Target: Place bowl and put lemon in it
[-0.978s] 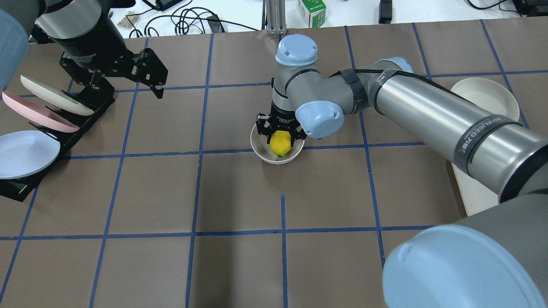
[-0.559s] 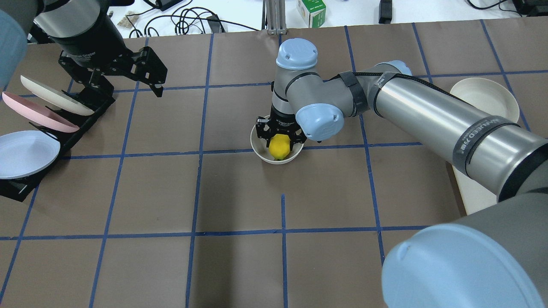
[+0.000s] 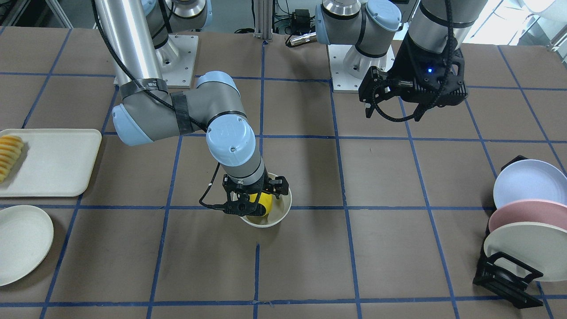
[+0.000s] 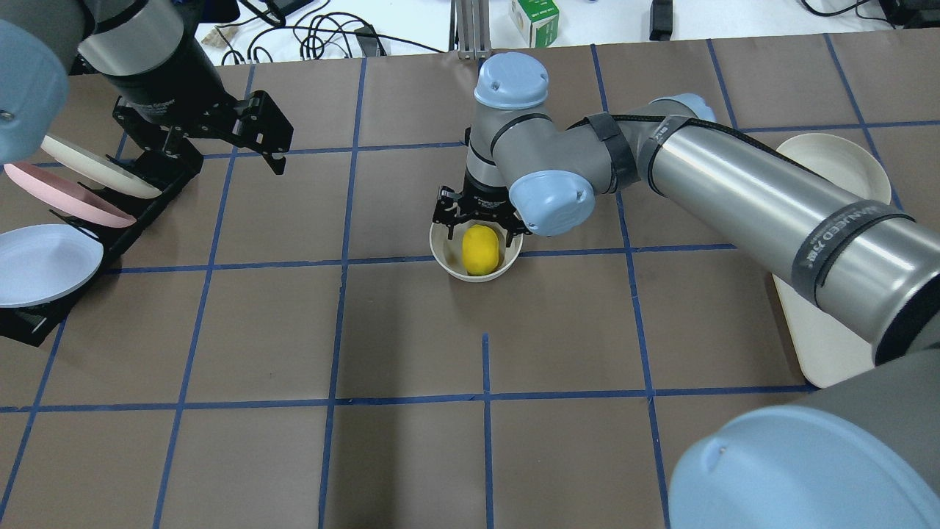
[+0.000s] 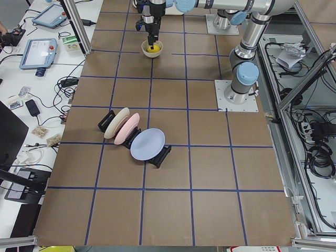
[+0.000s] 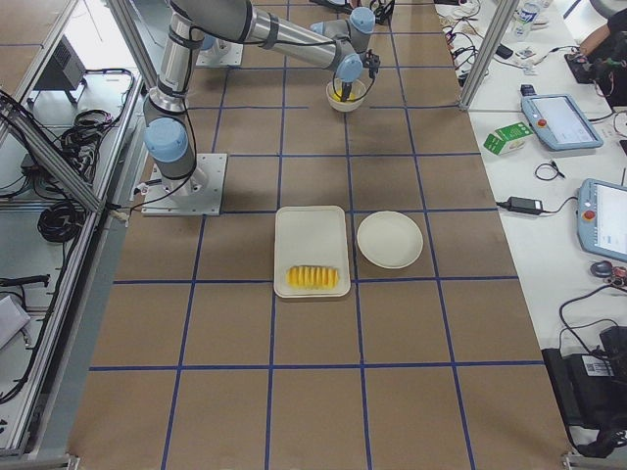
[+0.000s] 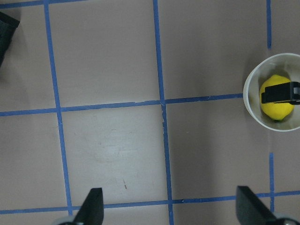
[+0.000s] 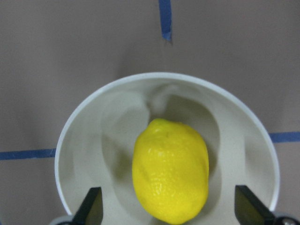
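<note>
Both steps look done: lemon in the bowl, right gripper spread wide

The bowl [image 4: 449, 264] stands upright on the table [image 4: 411, 330], near the middle and just past a blue tape line. The lemon [image 4: 481, 250] lies inside it, lengthwise on the bowl's floor with cream wall showing all around it. From how things lie, I judge both parts of the task done, the bowl placed and the fruit in it. What is left for me is small: lift my right arm straight up and clear without knocking the rim.

My right gripper [image 4: 478, 224] hangs over the bowl, pointing down. In the right wrist view its two fingers [image 8: 91, 208] sit at the bottom corners with the lemon between them and a clear gap on either side. I read the jaws as spread wide, gripping nothing and touching neither fruit nor bowl. The fingertips seem to sit about level with the rim, though I cannot tell exactly how high.

My left gripper [image 3: 393, 113] hovers well apart from the bowl, over bare table — its fingers are also spread wide and it carries nothing. From its wrist view I see the bowl and lemon off at the edge, with one dark finger of my right gripper crossing in front of the yellow.
</note>
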Tool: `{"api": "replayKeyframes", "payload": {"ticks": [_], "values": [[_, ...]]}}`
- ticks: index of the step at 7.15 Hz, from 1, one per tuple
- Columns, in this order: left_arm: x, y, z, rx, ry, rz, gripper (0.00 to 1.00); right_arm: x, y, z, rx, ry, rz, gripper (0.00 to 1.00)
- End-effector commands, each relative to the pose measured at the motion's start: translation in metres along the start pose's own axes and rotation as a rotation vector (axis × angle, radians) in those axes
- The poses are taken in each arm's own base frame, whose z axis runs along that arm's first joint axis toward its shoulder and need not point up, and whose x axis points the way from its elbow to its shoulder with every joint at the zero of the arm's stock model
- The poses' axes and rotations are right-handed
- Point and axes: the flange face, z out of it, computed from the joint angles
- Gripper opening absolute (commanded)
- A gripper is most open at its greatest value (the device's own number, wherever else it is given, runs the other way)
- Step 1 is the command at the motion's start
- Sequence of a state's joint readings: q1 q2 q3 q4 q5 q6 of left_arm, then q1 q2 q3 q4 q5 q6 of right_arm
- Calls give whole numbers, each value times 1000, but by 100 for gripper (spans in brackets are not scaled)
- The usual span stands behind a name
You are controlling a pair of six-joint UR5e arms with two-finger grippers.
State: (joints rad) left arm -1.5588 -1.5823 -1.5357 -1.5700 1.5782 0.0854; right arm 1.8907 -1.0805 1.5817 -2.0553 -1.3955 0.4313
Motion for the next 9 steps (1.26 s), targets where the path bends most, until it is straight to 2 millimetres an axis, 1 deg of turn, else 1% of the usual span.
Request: {"api": "replayKeyframes", "payload": {"ticks": [1,2,3,4,5,6,7,8,9], "values": [[2,-2,9,-7,11,3,100,21,9,-71,63,40,16,100],[3,2,6,-2,9,6,100,49,7,-100,88,80,53,100],[4,3,2,6,10,6,100,90,4,-132,74,99,72,100],[4,4,0,9,10,6,100,140,2,-171,82,95,108,100],[4,4,0,9,10,6,100,177,4,-202,122,83,175,100],[4,5,0,10,10,6,100,208,4,-206,71,94,223,100],[4,4,0,10,11,3,100,222,15,-228,66,116,174,100],[3,3,3,1,8,2,100,214,42,-260,122,108,77,100],[1,-3,-1,5,0,-1,100,213,59,-271,138,116,73,100]]}}
